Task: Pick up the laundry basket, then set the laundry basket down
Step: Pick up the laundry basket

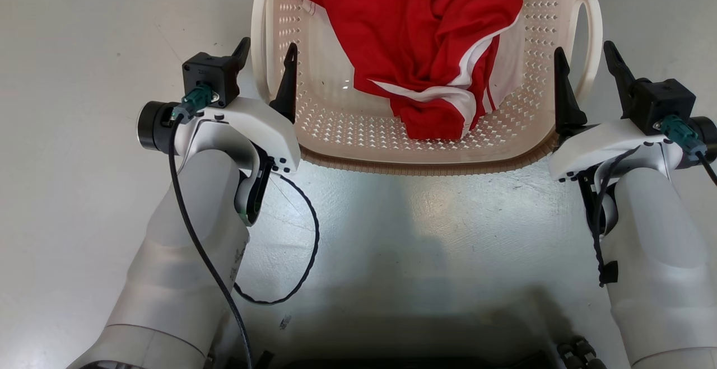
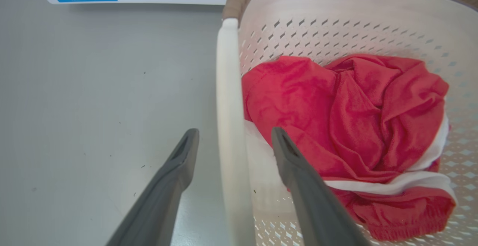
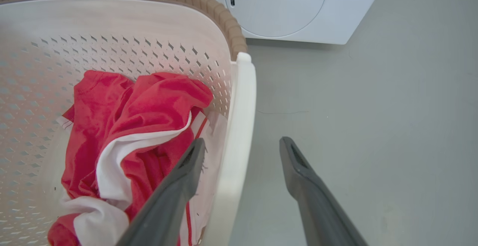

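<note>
- The laundry basket [image 1: 425, 166] sits on the pale grey floor [image 1: 392, 234] straight ahead of the robot, between its two arms. In the head view its far end is cut off by the top edge.
- The basket is cream perforated plastic with a brown woven-look rim. A white loop handle stands on each short side.
- A crumpled red garment [image 1: 425, 27] with white stripes lies inside, piled toward the far half of the basket.
- The left gripper [image 1: 266, 55] has its fingers spread wide, straddling the left handle [image 1: 259, 38]. One finger is outside the basket and the other is inside against the perforated wall.
- In the left wrist view the left gripper [image 2: 235, 134] shows the left handle [image 2: 227, 108] running up between the two fingers, with a gap on either side. The red garment [image 2: 336, 108] lies just past the inner finger.
- The right gripper [image 1: 585, 55] mirrors this, fingers spread around the right handle [image 1: 592, 33] and not pinching it.
- In the right wrist view the right gripper [image 3: 242, 143] has its inner finger over the red garment [image 3: 149, 104] and its outer finger over bare floor, with the right handle [image 3: 242, 100] between them.
- A white washer [image 3: 283, 7] with a round door stands on the floor beyond the basket.
</note>
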